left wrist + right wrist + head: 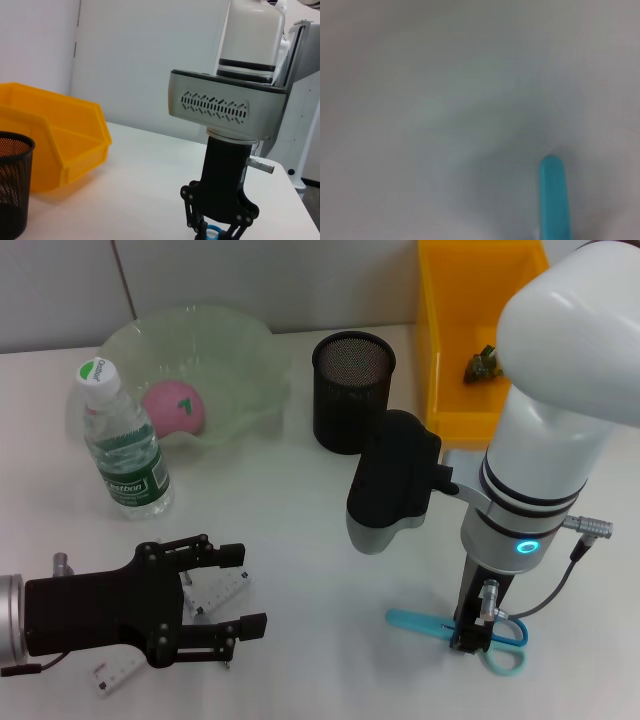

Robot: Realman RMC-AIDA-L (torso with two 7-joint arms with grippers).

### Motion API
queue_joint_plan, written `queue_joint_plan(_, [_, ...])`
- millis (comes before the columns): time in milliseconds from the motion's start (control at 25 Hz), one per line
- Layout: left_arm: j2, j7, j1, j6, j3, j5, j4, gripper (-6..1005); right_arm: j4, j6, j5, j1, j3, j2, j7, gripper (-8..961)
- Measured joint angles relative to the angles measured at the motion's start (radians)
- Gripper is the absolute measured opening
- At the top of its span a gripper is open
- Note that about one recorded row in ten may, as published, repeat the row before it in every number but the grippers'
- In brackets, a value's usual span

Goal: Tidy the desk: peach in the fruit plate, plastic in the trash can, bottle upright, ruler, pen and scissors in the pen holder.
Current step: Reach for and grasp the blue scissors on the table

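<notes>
Pressing down onto the blue scissors [455, 630] on the table, the right claw [470, 640] looks clamped on them.

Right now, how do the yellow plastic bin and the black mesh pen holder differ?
The yellow plastic bin is rectangular with solid walls, while the black mesh pen holder is a round, see-through cylinder. The bin holds a small dark greenish scrap; nothing shows inside the pen holder. The bin sits farther toward the robot's right and partly behind the right arm; the pen holder stands in plain sight. Both stand open-topped on the white table.
</notes>
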Motion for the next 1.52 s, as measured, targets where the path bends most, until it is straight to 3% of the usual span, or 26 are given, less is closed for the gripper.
queue_joint_plan(1520, [-0.002,0.003,-0.002,0.000,0.000,0.000,0.000,831,-0.002,0.013,-0.001,-0.002,0.011,0.000,0.000,237])
